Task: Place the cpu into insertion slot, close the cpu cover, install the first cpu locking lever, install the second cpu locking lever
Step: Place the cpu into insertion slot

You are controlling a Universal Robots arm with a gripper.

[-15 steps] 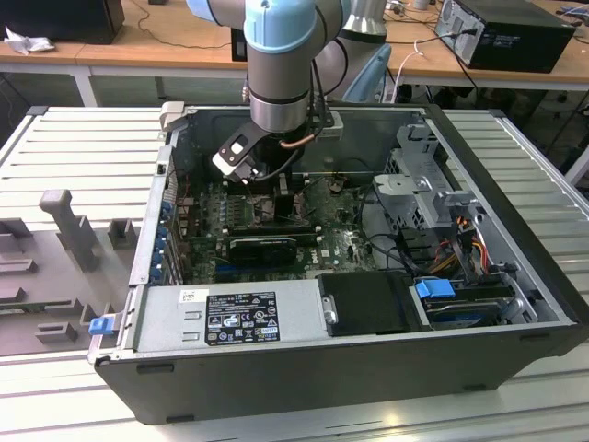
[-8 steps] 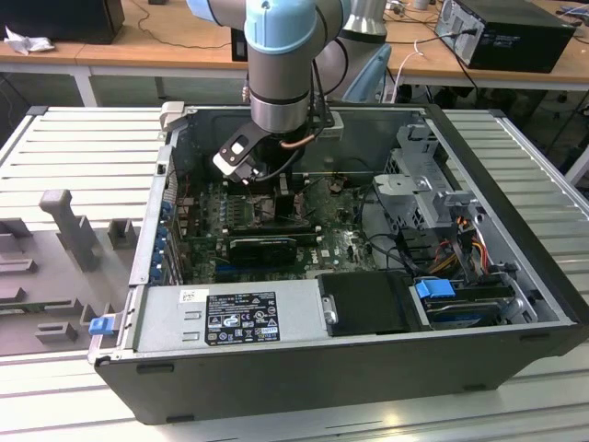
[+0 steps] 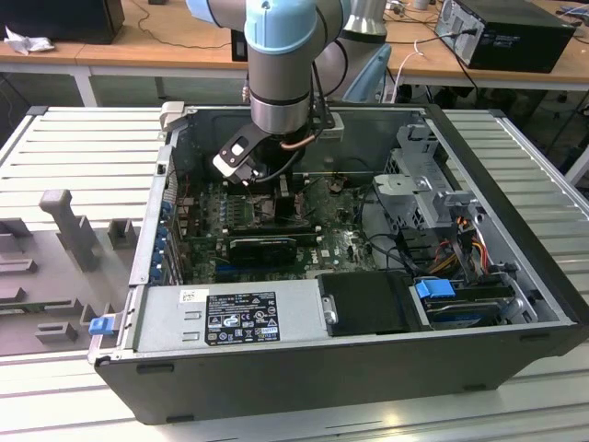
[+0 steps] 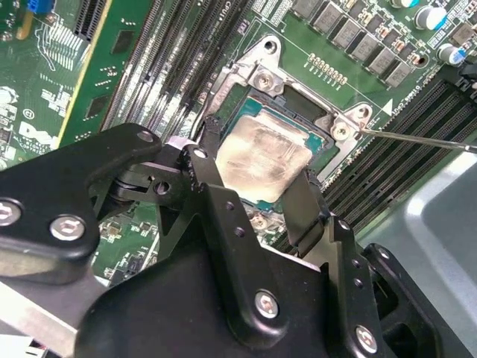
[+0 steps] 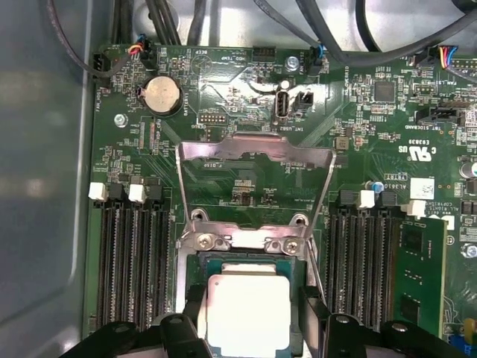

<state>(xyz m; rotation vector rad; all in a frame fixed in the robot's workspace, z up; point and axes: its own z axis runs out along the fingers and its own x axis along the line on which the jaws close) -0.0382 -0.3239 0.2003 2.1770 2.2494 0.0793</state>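
Gripper [image 4: 253,177]: fingers spread chip-wide on two opposite edges of the cpu [image 4: 261,160]. They appear to clamp it, though contact is partly hidden.
Cpu: flat, silver top up, within the insertion slot [image 5: 223,240].
Cpu cover [image 5: 253,151]: swung open, standing back from the slot.
Setting: inside the open computer case [image 3: 304,359].

Probably lab or workshop — open computer case [image 3: 322,373] on slatted bench [image 3: 83,138], desks [image 3: 184,41] behind.

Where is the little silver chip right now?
In both wrist views the cpu sits in the insertion slot, between two banks of memory slots, under the gripper.
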